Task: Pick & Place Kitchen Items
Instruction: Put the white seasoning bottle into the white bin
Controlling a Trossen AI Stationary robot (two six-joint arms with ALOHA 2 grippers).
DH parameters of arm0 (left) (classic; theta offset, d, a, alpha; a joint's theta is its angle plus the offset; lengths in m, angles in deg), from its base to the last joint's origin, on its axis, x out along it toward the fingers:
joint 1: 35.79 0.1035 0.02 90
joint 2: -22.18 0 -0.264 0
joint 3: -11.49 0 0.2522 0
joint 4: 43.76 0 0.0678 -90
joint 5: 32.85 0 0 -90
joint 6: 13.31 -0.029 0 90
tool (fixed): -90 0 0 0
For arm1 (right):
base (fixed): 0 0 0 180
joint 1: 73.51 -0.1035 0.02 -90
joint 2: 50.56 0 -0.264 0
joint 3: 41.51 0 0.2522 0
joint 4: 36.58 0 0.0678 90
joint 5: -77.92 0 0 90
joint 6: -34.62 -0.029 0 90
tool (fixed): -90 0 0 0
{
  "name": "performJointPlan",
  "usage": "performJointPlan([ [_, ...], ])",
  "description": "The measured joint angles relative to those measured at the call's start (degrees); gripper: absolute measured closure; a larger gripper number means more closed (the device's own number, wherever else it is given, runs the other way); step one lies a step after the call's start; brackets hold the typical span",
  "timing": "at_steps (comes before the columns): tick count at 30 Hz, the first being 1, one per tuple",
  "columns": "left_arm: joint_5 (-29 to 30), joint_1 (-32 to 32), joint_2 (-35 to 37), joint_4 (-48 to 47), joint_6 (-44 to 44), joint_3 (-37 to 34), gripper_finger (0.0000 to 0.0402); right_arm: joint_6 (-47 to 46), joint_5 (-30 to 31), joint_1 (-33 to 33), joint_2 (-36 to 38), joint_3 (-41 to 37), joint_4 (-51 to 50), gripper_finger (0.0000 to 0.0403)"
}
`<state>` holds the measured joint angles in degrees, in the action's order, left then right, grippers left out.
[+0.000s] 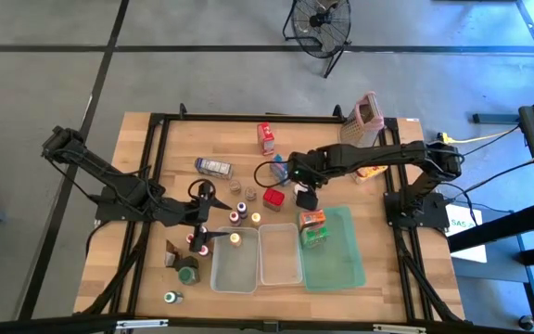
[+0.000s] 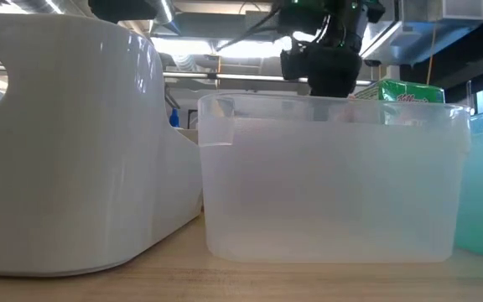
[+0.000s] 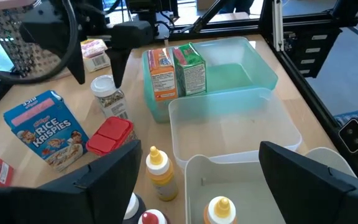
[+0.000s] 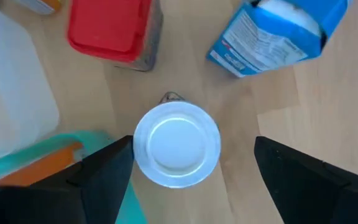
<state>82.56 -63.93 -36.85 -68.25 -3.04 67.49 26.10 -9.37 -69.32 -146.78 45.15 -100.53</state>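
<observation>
Right wrist view puts your right gripper (image 4: pixel 188 155) straight above a small jar with a round white cap (image 4: pixel 176 144), its two dark fingers (image 4: pixel 107 168) spread wide to either side of the cap and not touching it. Just beyond that jar you have one red-lidded square container (image 4: pixel 112 31) and one blue cereal carton (image 4: pixel 278 34) standing on the wood. From the high view, the same gripper (image 1: pixel 306 197) hangs near the corner of the green translucent tray (image 1: pixel 346 264), where two cartons stand together, one orange (image 3: pixel 161 74) and one green (image 3: pixel 190 67). Beside the tray sit two clear plastic tubs (image 1: pixel 280 258), side by side. Your left gripper (image 1: pixel 204 215) waits with fingers apart over a cluster of small bottles; close under it the left wrist view shows two yellow squeeze bottles with yellow nozzles (image 3: pixel 159 174) and one red-capped bottle (image 3: pixel 152 218). One tall perforated basket with a pink top (image 1: pixel 363 117) stands well behind the right gripper.
</observation>
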Motion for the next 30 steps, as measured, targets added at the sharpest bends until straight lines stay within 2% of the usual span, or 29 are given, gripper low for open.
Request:
performJointPlan([
  [22,0.0,0.0,0.0,0.0,0.0,0.0,0.008,0.9,-1.3,0.1,0.1,0.1,1.6,0.007],
  [30,-0.4,0.0,0.0,-0.2,0.1,0.0,0.008,1.4,-1.5,0.7,-3.9,0.2,0.7,0.007],
])
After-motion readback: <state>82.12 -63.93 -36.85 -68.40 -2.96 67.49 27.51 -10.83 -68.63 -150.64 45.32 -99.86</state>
